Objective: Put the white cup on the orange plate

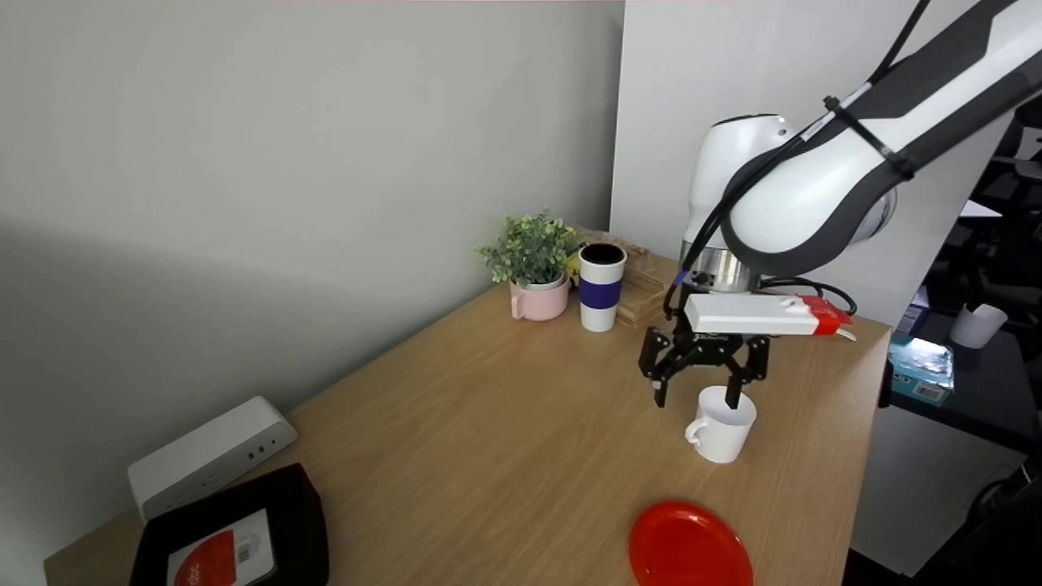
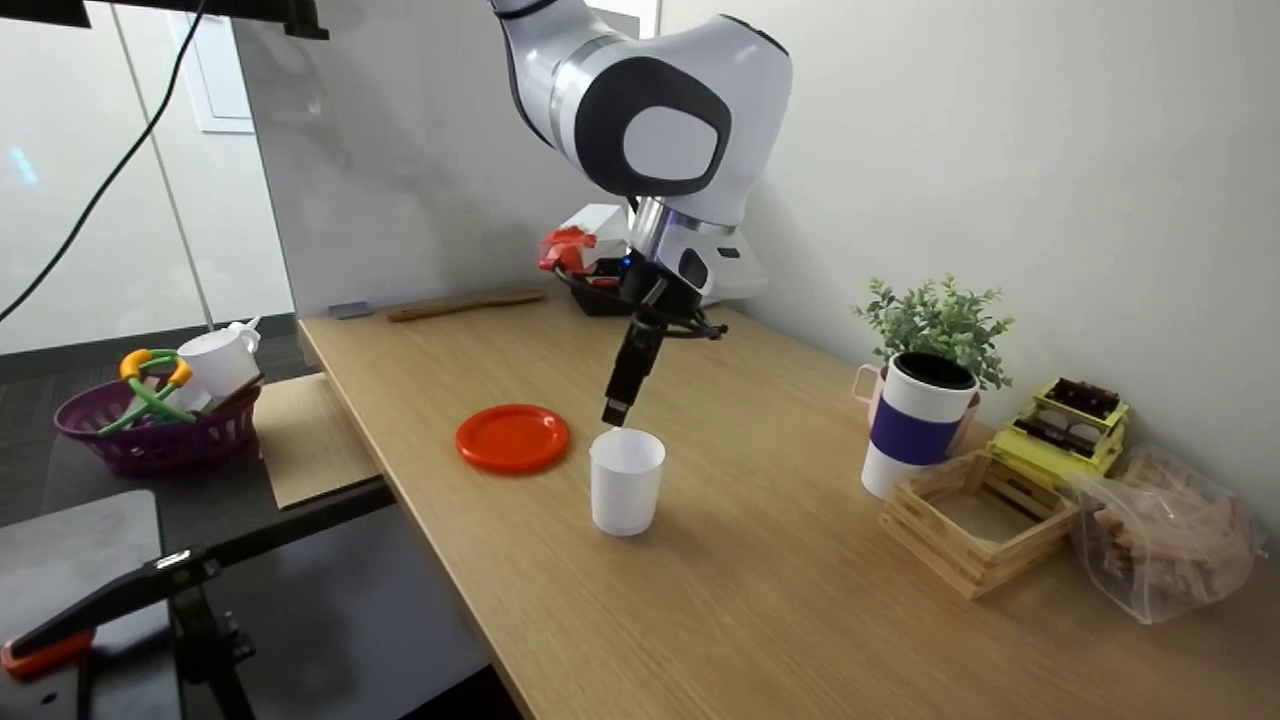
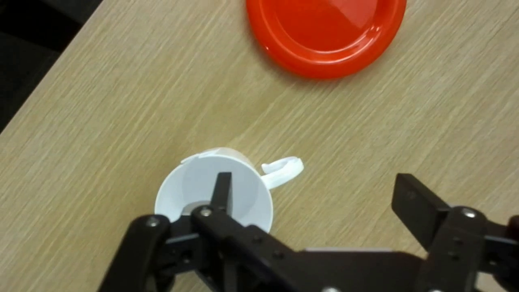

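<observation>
Wood table (image 1: 456,456) has the white cup (image 1: 720,435) on the far side of the orange plate (image 1: 690,547) in an exterior view, tool (image 1: 697,404) spread wide and empty, so I'd twist it clear of the handle (image 3: 286,172), dip one finger (image 3: 221,192) inside, and pinch gently.

Downward wrist close-up, table (image 1: 488,439) in both exterior views

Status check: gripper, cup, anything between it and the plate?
Gripper open, one finger over the cup. Cup upright on table, not yet on plate. Nothing seen between the two in the wrist view.
</observation>
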Controlling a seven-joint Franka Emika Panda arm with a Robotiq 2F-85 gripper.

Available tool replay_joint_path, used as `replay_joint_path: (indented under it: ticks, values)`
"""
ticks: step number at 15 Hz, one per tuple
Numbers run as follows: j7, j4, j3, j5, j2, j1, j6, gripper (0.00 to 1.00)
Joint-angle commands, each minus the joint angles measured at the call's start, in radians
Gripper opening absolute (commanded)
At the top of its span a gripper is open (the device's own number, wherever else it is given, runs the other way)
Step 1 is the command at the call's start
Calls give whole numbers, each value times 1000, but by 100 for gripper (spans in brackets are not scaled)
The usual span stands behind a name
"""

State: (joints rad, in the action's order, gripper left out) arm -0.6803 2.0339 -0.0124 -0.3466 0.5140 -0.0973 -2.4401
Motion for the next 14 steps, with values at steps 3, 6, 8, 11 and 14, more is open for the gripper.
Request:
replay_joint_path:
  ticks: [3, 6, 8, 11, 14]
  values:
    - [-52, -52, -7, -16, 33, 22, 90, 100]
    - [-87, -69, -16, -3, 50, 17, 106, 100]
    - [-113, -77, -21, 8, 57, 12, 110, 100]
    - [-154, -104, -32, 34, 82, 2, 120, 100]
    - [-178, -153, -41, 63, 120, 6, 141, 100]
